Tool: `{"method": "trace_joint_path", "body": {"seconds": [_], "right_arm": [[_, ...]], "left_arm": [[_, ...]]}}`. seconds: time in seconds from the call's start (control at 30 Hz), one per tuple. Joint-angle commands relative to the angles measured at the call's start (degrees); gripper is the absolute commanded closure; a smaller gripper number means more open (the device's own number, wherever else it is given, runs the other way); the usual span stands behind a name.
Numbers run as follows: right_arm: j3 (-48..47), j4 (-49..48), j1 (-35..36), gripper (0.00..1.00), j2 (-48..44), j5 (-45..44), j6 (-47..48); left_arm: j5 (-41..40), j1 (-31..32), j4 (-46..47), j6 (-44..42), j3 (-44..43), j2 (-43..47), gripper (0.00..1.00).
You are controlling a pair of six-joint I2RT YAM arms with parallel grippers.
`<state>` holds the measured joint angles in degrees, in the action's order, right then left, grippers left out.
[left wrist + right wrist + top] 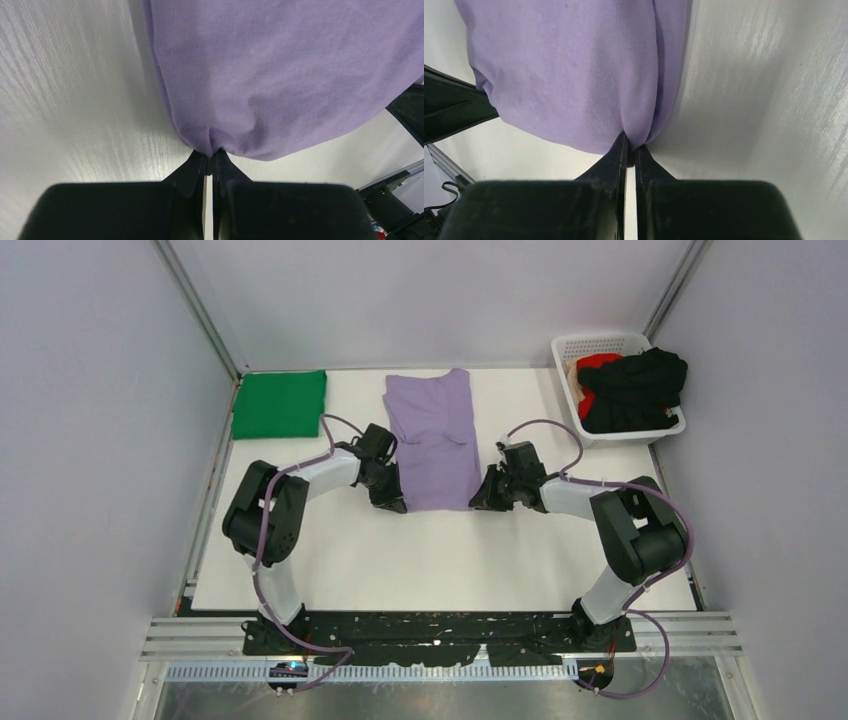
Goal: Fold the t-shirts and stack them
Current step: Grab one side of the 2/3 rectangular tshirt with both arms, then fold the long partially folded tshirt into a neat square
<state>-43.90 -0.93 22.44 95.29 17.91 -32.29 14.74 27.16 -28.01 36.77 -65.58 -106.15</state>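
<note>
Two grippers sat closest: the left gripper [210, 152] clenched on the near-left corner of one lavender t-shirt [432, 435], the right gripper [630, 146] clenched on its near-right corner. That shirt lay flat in the middle of the white table [400, 560], long axis running near to far, its near short edge between the two grippers. One green t-shirt [279, 404] lay folded at the far-left corner; one basket [570, 345] at far right held one black t-shirt [640, 385] and one red t-shirt [597, 362]

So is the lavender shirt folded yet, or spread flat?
Partly folded: the lavender shirt lies as a long narrow strip, sides tucked in, not halved. The left gripper and right gripper pinch its near corners.
</note>
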Motion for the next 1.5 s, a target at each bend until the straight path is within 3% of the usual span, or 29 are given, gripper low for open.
{"method": "trace_joint_path", "body": {"seconds": [0.0, 0.13, 0.43, 0.63, 0.73, 0.83, 0.97, 1.13, 1.47], "right_arm": [[1.04, -1.81, 0.34, 0.95, -1.13, -1.05, 0.87], [3.46, 0.40, 0.39, 0.95, -5.01, -0.62, 3.32], [10.61, 7.05, 3.23, 0.95, -17.54, 10.04, 6.83], [10.28, 23.19, 11.99, 0.95, -32.90, 8.46, 9.00], [8.09, 25.18, 13.78, 0.95, -40.09, 9.86, 8.54], [4.80, 27.36, 13.78, 0.95, -41.82, 10.85, 8.58], [-0.47, 27.86, 13.07, 0.95, -39.13, 7.36, 8.31], [-6.21, 23.58, 8.48, 0.95, -34.23, -1.05, 4.93], [-17.47, 16.86, -0.09, 0.95, -18.96, -2.58, 4.94]], "left_arm": [[-1.02, 0.26, 1.31, -0.83, -0.27, 0.89, 1.00], [-0.96, 0.26, 4.67, -2.40, 5.18, 5.82, 1.00], [5.60, 3.51, 7.81, -2.00, 18.92, 20.37, 1.00], [-0.96, 11.30, -4.68, 0.94, 23.69, 40.02, 1.00], [-0.03, 13.52, -6.21, 2.68, 24.18, 47.78, 1.00], [-1.65, 13.63, -13.21, 1.89, 19.36, 51.11, 1.00], [-7.48, 13.22, -13.16, 0.17, 14.48, 50.72, 1.00], [-12.13, 7.66, -12.05, -0.43, 4.88, 41.70, 1.00], [-10.72, -0.94, -5.25, -4.00, -7.93, 24.68, 1.00]]}}
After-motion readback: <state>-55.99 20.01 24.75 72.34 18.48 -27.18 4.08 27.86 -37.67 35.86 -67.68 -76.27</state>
